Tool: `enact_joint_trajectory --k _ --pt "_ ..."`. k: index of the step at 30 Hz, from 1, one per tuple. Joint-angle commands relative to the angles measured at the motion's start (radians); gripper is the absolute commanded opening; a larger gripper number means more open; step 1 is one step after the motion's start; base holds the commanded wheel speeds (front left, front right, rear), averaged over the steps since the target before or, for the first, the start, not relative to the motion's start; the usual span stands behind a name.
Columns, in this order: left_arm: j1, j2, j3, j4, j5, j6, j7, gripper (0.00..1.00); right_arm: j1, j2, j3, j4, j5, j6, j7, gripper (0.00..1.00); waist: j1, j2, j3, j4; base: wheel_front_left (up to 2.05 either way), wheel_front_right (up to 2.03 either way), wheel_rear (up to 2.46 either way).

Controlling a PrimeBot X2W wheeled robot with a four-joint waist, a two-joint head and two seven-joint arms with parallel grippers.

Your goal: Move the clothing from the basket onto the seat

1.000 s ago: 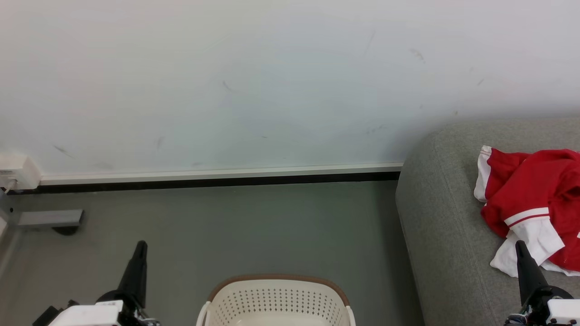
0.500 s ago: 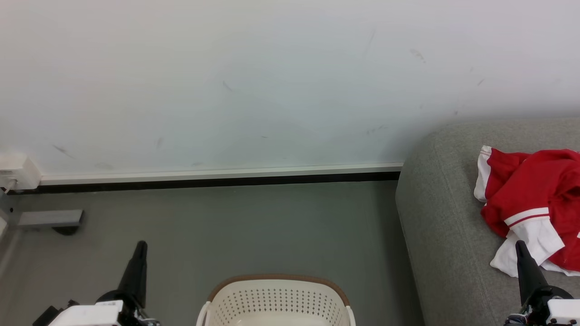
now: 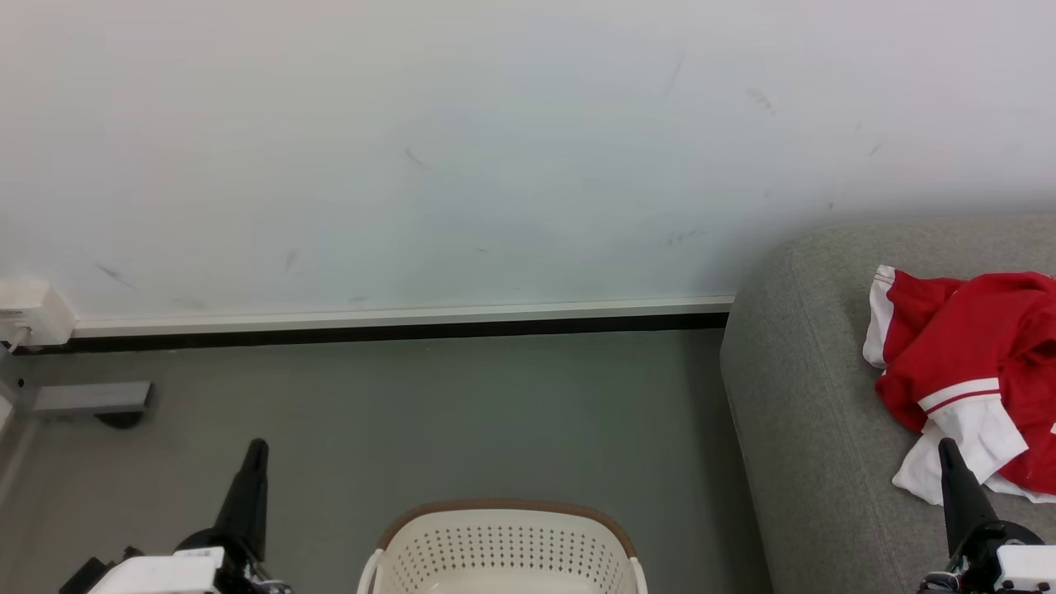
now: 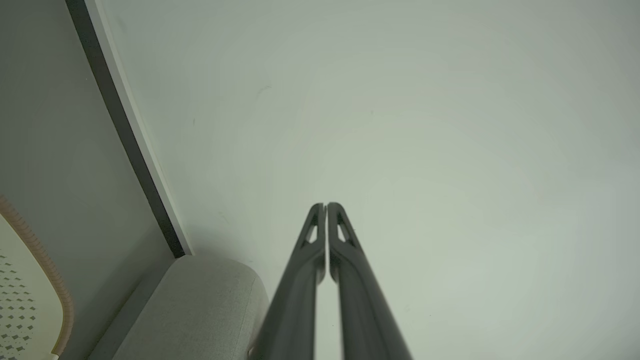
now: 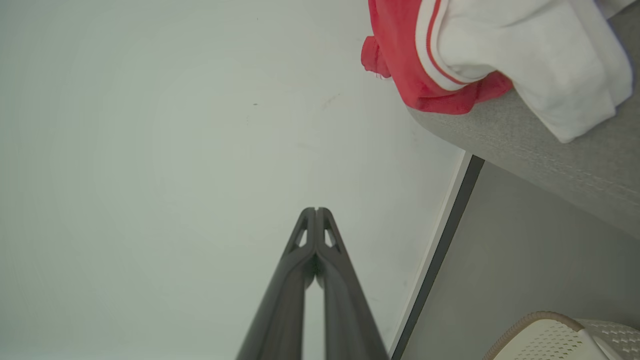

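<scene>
nothing is seen to have moved since the earlier frames: both arms and the cloth are placed as before. the left gripper (image 3: pixel 257 444) is held over the floor (image 3: pixel 462 412), its jaws pressed together with only a hairline between the tips in the left wrist view, nothing pinched. the right gripper (image 3: pixel 946 442) is likewise closed tip to tip and empty. the clothing (image 3: pixel 965 355) is heaped on the seat (image 3: pixel 808 396), just beyond the right jaws and to their right; a white cuff is seen close beside the right fingertips, though touching or just apart cannot be told from the head view. the basket (image 3: pixel 505 505) is set on the floor between the two grippers, nearer the robot than either pair of tips; its inside is mostly cut off, so its contents cannot be told. the wall (image 3: pixel 495 148) is faced by both pairs of jaws.
</scene>
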Motion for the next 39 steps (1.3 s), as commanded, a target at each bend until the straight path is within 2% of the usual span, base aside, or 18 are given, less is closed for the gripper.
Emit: enact_joint_trajectory --k 1,39 --pt "-0.008 0.002 0.002 -0.004 -0.014 -0.006 0.004 0.0 -0.013 0.002 -0.005 0.002 -0.008 0.0 0.003 0.0 0.0 0.0 0.0 0.0 0.0 0.0 0.0" --pt "-0.008 0.002 0.002 -0.004 -0.014 -0.007 0.004 0.0 -0.013 0.002 -0.006 0.002 -0.009 0.0 0.004 0.0 0.0 0.0 0.0 0.0 0.0 0.0 0.0"
